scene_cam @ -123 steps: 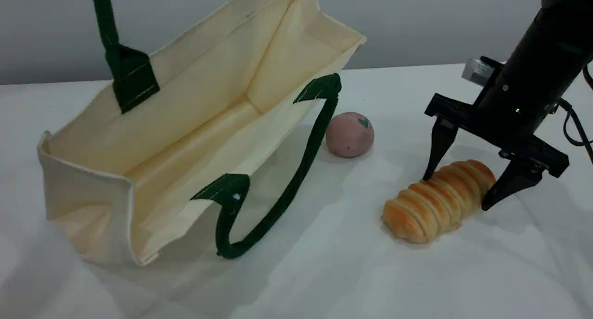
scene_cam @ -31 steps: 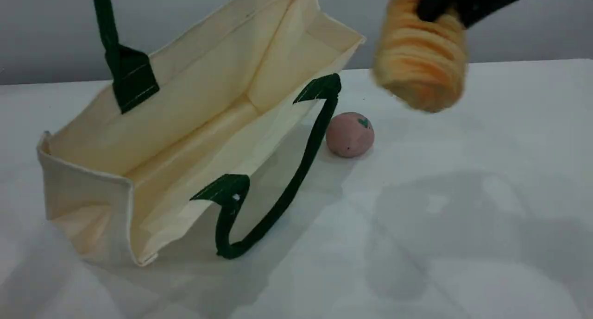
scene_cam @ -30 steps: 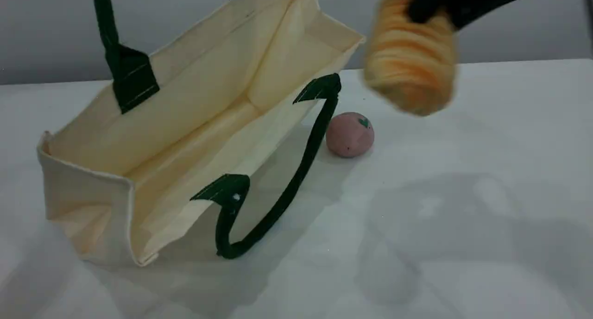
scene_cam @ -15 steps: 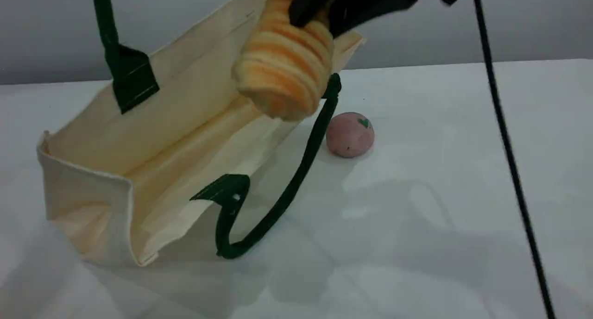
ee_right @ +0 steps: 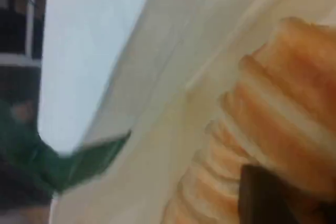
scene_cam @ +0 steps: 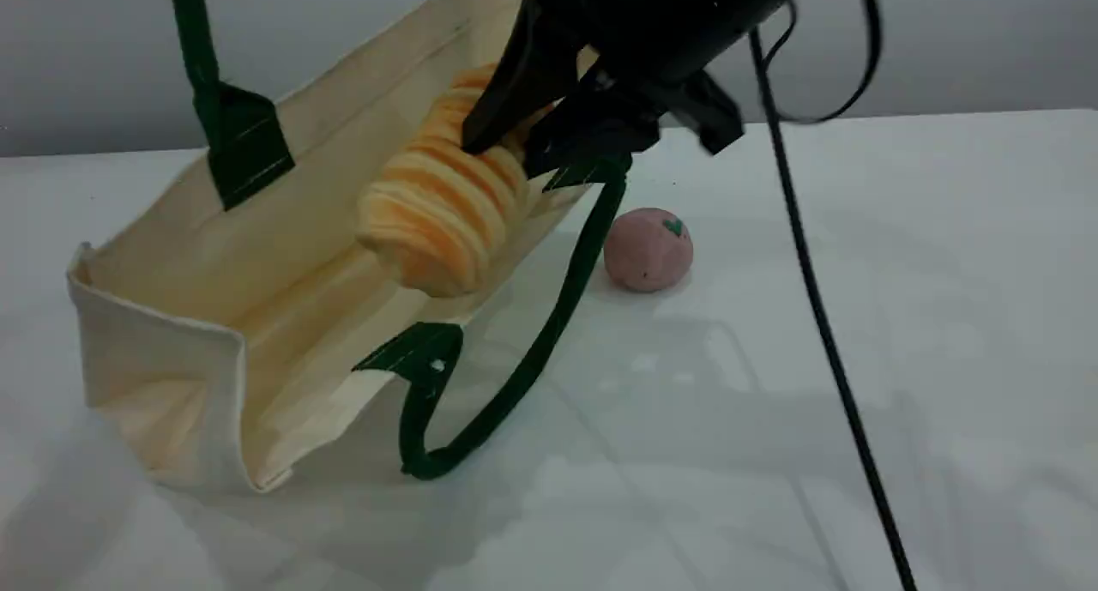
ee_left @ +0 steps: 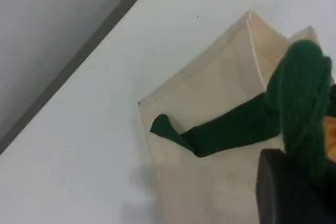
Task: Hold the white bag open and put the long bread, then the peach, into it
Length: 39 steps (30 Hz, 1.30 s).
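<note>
The white bag [scene_cam: 154,359] lies on its side with its mouth gaping toward me. Its upper green handle [scene_cam: 193,51] runs up out of the scene view. In the left wrist view my left gripper [ee_left: 294,182] is shut on that green strap [ee_left: 299,93] above the bag [ee_left: 210,87]. My right gripper [scene_cam: 499,158] is shut on the long bread [scene_cam: 437,222], which hangs tilted inside the bag's mouth above the lower wall. The right wrist view shows the bread [ee_right: 278,135] against the bag's inner wall [ee_right: 173,77]. The peach [scene_cam: 648,250] sits on the table just right of the bag.
The bag's lower green handle [scene_cam: 549,334] loops out over the white table [scene_cam: 772,454] in front of the peach. A black cable [scene_cam: 823,316] hangs from the right arm across the right half of the scene. A grey wall stands behind the table.
My right gripper has carried the long bread left and down, from above the peach into the bag's mouth. The bag, its held handle and the peach have not moved.
</note>
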Motion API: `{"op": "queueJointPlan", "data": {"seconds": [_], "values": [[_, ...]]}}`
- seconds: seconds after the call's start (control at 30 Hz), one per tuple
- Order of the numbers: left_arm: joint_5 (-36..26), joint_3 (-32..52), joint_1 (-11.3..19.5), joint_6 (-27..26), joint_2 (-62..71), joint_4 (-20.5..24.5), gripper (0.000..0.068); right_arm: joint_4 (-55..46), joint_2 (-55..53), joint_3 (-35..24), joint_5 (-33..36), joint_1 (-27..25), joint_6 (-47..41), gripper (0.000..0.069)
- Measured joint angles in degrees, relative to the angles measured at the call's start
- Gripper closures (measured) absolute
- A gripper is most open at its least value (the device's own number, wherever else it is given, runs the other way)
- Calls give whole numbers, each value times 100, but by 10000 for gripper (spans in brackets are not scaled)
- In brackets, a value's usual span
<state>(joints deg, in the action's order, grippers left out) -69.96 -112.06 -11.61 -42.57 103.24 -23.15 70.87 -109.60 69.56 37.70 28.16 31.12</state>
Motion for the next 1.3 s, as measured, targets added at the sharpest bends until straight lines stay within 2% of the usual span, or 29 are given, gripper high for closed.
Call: {"op": "queueJointPlan", "data": {"seconds": [0.27, 0.37, 0.5, 0.57, 0.7, 0.77, 0.97, 1.2, 1.3], "values": [[0, 0, 0, 0, 0, 0, 593, 1813, -588, 0, -121, 0, 1346, 489], [0, 0, 0, 0, 0, -42, 593, 2423, -604, 0, -69, 0, 1863, 465], [0, 0, 0, 0, 0, -122, 593, 2901, -604, 0, -1, 0, 2595, 356], [0, 0, 0, 0, 0, -117, 593, 2935, -599, 0, 0, 0, 2864, 279], [5, 0, 0, 0, 0, -103, 593, 2929, -599, 0, 26, 0, 2976, 151], [-1, 0, 0, 0, 0, -103, 593, 2924, -599, 0, 26, 0, 2976, 114], [-1, 0, 0, 0, 0, -98, 593, 2901, -569, 10, 326, -174, 2993, 105], [-1, 0, 6, 0, 0, -74, 593, 2875, -567, 262, 1240, -722, 2999, 105], [-5, -6, 69, 7, 0, -49, 593, 2639, -562, 363, 1402, -905, 2999, 105]]}}
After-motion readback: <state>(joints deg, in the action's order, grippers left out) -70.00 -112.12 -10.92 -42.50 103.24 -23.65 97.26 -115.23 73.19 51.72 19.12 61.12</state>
